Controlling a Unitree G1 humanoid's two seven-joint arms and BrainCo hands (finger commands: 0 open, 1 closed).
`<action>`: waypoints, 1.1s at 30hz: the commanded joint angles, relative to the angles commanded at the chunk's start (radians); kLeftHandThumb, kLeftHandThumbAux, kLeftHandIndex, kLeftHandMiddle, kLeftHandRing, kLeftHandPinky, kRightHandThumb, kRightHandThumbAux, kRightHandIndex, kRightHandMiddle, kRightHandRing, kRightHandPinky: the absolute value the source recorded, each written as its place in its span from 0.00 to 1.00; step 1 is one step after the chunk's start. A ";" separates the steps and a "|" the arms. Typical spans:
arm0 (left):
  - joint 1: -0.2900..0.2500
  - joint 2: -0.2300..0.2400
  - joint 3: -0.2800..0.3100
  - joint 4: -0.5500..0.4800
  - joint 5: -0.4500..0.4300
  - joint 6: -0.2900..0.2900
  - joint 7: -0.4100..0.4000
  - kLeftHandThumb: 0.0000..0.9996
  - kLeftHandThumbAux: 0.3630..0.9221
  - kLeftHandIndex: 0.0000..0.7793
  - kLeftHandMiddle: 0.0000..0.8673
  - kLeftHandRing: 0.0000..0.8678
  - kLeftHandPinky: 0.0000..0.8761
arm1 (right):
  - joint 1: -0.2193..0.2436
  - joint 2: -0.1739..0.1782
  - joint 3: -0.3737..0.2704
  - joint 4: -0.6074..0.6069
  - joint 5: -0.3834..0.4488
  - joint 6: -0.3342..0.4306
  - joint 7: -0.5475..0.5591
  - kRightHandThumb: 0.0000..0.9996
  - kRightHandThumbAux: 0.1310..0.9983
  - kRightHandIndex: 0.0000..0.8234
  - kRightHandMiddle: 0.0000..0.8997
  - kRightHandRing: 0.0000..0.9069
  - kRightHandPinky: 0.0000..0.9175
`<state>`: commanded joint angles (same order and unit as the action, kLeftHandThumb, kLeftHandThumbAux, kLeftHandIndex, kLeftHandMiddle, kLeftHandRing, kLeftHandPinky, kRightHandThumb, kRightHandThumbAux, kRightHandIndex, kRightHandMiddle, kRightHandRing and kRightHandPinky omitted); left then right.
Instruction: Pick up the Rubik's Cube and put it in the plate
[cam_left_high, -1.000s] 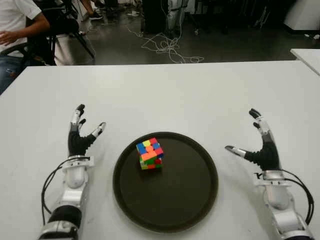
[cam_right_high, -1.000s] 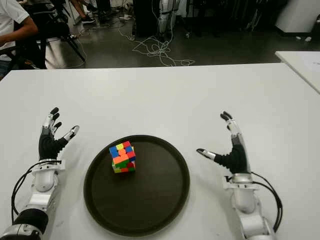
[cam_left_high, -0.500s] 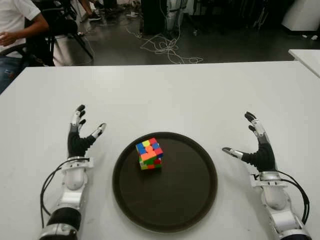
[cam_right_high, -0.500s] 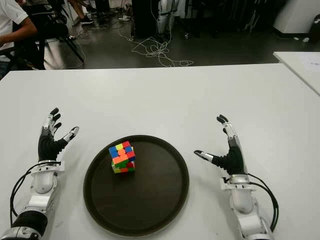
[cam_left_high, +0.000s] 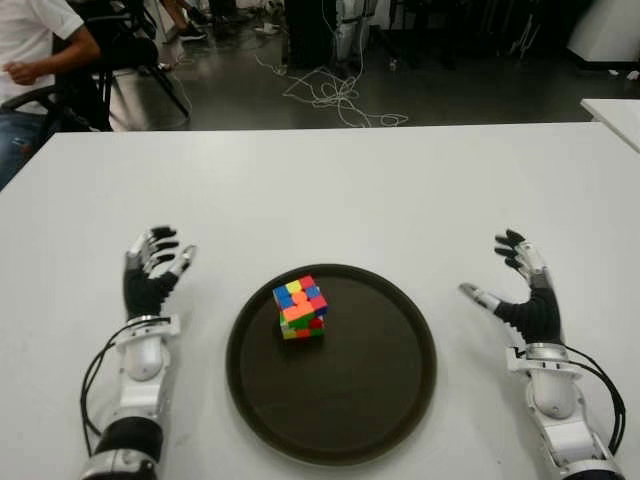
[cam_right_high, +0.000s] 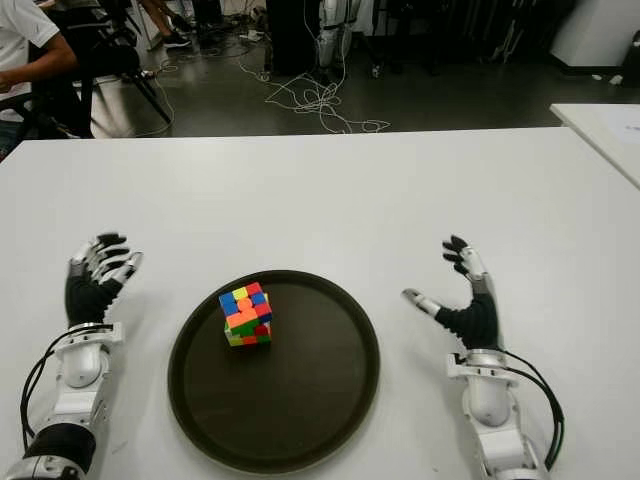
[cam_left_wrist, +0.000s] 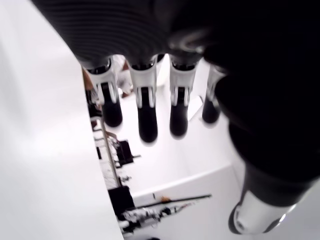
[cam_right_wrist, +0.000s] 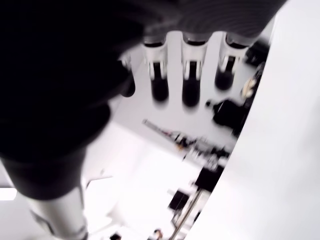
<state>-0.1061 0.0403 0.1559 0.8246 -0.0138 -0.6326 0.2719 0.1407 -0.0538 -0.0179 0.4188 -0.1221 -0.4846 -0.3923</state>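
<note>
Rubik's Cube (cam_left_high: 299, 308) sits inside the round dark plate (cam_left_high: 390, 400), upper-left part of its floor, resting flat and clear of the raised rim. Judgement: placement step looks done; nothing is left in either hand.

My left hand (cam_left_high: 150, 275) shows left of the plate, palm toward it, fingers (cam_left_wrist: 146, 115) partly curled forward but relaxed, holding nothing (wrist view shows four digits side by side with white table and room clutter beyond). My right hand (cam_left_high: 520, 290) shows right of the plate, fingers up and spread, thumb angled toward the rim, also empty. Right hand is down at the table top; cannot tell whether the left hand touches the table (cam_left_high: 330, 190).

Why so: both hands flank the plate w/ a gap between them and it, which reads to me as a stand-off posture after release, not an approach.

Edges and room: plate rim is apart from both hands. Cube is nearer the left side of the plate, so any re-grip would favour the left hand. Far half of the table is bare white, plenty of clearance fwd. A second table corner (cam_left_high: 615, 112) lies far right; a seated person (cam_left_high: 35, 50) and floor cables (cam_left_high: 335, 95) are beyond the far edge, well out of my working area.
</note>
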 joint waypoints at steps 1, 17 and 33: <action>0.004 -0.003 0.001 -0.012 -0.002 0.008 0.002 0.69 0.62 0.55 0.72 0.74 0.74 | 0.000 0.002 0.001 -0.004 0.004 0.009 -0.008 0.50 0.71 0.47 0.60 0.61 0.64; 0.060 -0.016 -0.017 -0.212 0.047 0.273 0.030 0.70 0.62 0.57 0.93 0.94 0.92 | 0.021 0.013 0.045 -0.169 0.028 0.319 -0.139 0.69 0.69 0.53 0.88 0.89 0.88; 0.065 -0.021 -0.012 -0.309 0.033 0.501 0.008 0.71 0.62 0.57 0.96 0.96 0.95 | 0.015 -0.001 0.061 -0.328 0.087 0.663 -0.132 0.69 0.69 0.53 0.89 0.89 0.88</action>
<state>-0.0412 0.0197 0.1434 0.5158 0.0188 -0.1315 0.2799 0.1552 -0.0549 0.0427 0.0905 -0.0352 0.1787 -0.5244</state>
